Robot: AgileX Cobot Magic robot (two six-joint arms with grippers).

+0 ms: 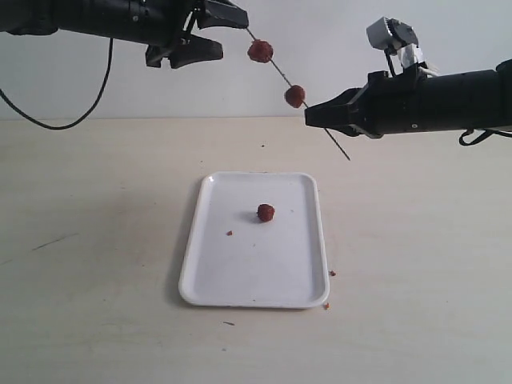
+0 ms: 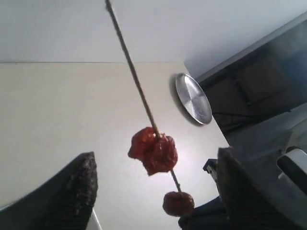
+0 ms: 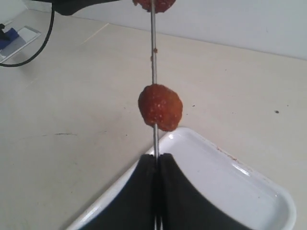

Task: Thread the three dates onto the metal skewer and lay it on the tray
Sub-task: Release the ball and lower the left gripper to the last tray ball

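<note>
1. Exterior view: pale beige tabletop [image 1: 96,280], plain white wall [image 1: 336,48] behind, nothing fancy. The white tray [image 1: 240,272] sits mid-tabletop. One loose date [image 1: 266,212] lies about in the middle of the tray, with a few crumbs [image 1: 229,233] on the tray and just off its edge. The metal skewer [image 1: 278,70] hangs slanted in the air, above and behind the tray, with the upper date [image 1: 260,51] and lower date [image 1: 295,96] threaded on it. The right fingers [image 1: 310,116] are pressed together, pinching the skewer just below the lower date, and the bare tip pokes out toward the tray. The left fingers [image 1: 228,18] are spread wide at the skewer's top end, gripping nothing. A black cable [image 1: 48,122] droops in a loop below the left arm.

2. Left wrist view: both fingers [image 2: 76,191] stand far apart, with the skewer [image 2: 136,86] and its two dates [image 2: 153,151] running free between them. A round silvery dish [image 2: 193,98] lies near the tabletop's edge. Past that edge the room goes dark.

3. Right wrist view: the closed fingers [image 3: 156,191] clamp the skewer [image 3: 153,72] right over a corner of the tray [image 3: 240,191], with the lower date [image 3: 160,107] just beyond their tips. Same beige surface with faint marks, white wall behind.
</note>
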